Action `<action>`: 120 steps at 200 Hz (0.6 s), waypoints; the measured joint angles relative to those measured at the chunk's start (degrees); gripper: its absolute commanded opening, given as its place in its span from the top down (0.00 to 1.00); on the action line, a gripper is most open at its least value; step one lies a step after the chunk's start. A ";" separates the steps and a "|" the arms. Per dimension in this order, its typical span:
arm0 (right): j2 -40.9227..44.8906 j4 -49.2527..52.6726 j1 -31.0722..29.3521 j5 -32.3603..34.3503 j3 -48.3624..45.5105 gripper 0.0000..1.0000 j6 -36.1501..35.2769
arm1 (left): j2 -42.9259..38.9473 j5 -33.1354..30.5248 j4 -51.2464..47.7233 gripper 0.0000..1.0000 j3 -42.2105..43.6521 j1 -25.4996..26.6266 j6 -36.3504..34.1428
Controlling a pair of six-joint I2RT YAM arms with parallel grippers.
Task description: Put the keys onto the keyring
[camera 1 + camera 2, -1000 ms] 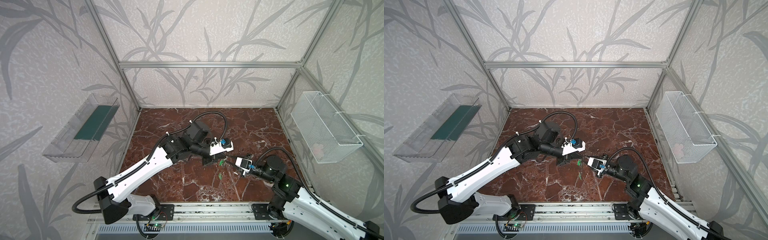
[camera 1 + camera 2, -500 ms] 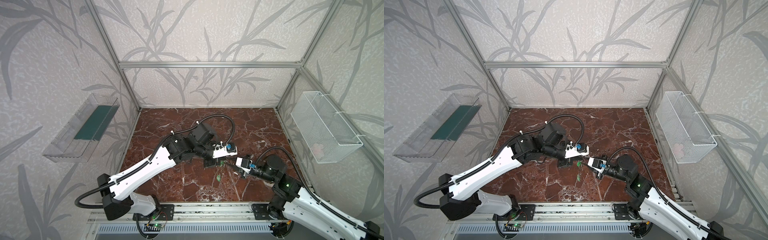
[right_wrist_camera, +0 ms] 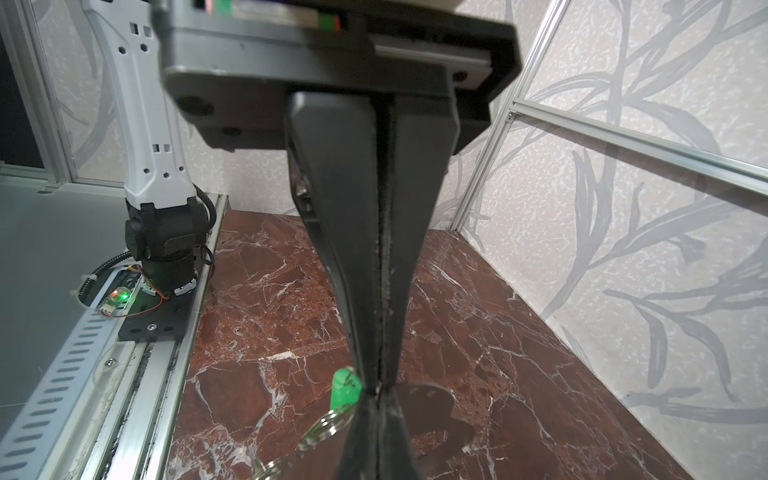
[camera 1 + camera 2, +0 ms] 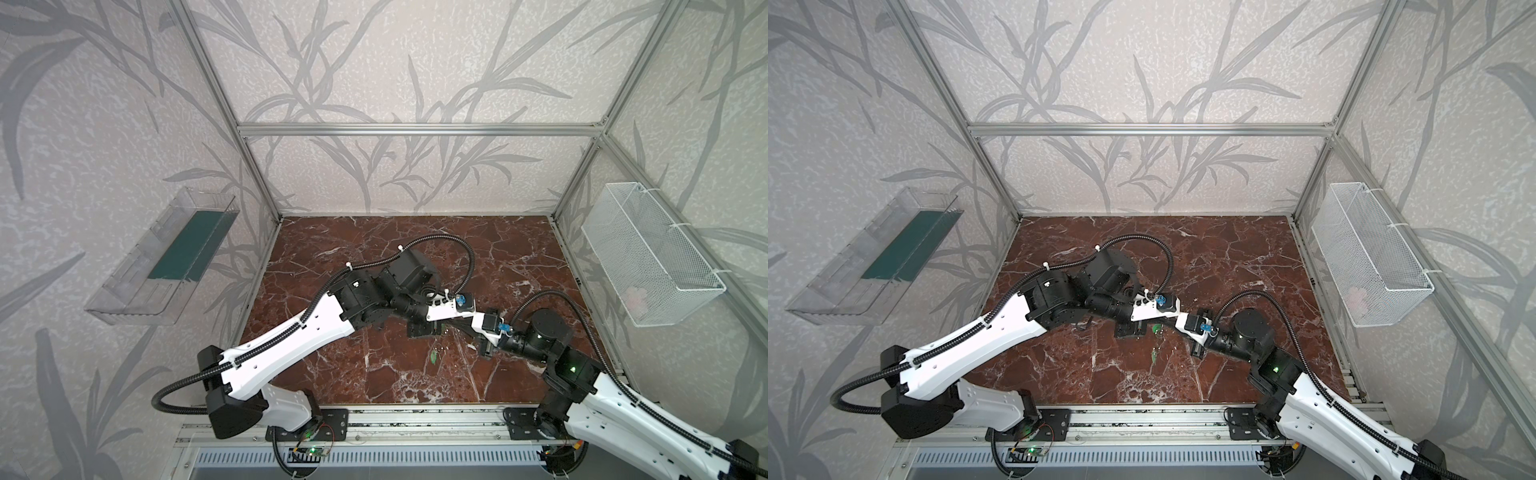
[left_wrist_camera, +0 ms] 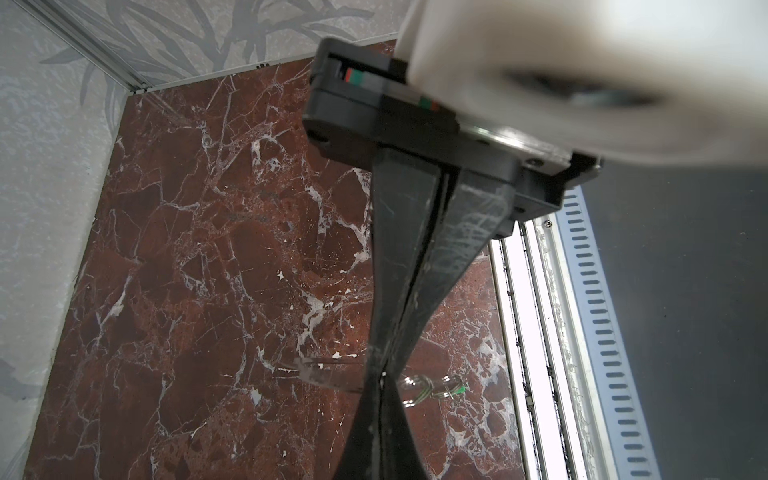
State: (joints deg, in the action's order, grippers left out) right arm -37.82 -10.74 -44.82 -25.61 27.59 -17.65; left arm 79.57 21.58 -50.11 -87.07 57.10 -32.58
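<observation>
Meeting near the centre of the marble worktop (image 4: 374, 249) in both top views, the two arms almost touch; one green key (image 4: 433, 356) lies at 6 o'clock from them.

Left wrist view: left gripper (image 5: 380, 376) fingers pressed together on a thin clear piece beside small metal rings (image 5: 432, 388).

Right wrist view: right gripper (image 3: 379, 390) fingers closed, green key (image 3: 345, 388) and wire rings (image 3: 322, 428) just beside the tips; whether they grip anything I cannot tell.

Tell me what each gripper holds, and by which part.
The left gripper pinches the thin clear piece beside the small metal rings; for the right gripper, cannot tell.
</observation>
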 measured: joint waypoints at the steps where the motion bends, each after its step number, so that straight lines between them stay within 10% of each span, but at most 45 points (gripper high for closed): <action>1: -0.07 0.00 0.00 -0.04 0.02 1.00 0.07 | 0.00 -0.02 0.00 1.00 0.00 0.00 -0.02; 18: -0.81 -0.04 0.00 -0.35 0.39 1.00 0.31 | -0.02 -0.39 -0.24 1.00 0.00 0.00 -0.04; 49: -1.62 -0.68 -0.02 -0.37 0.46 1.00 1.25 | -2.54 -1.70 4.98 0.66 3.87 -0.04 1.55; 120: -2.64 -8.20 0.09 -0.46 -1.25 1.00 5.53 | -18.03 2.95 26.45 0.71 25.11 -6.75 10.25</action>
State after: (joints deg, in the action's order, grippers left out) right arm -40.47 -18.94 -44.73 -26.06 26.35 -12.12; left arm 61.54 24.53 -23.66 -61.95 50.35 -22.33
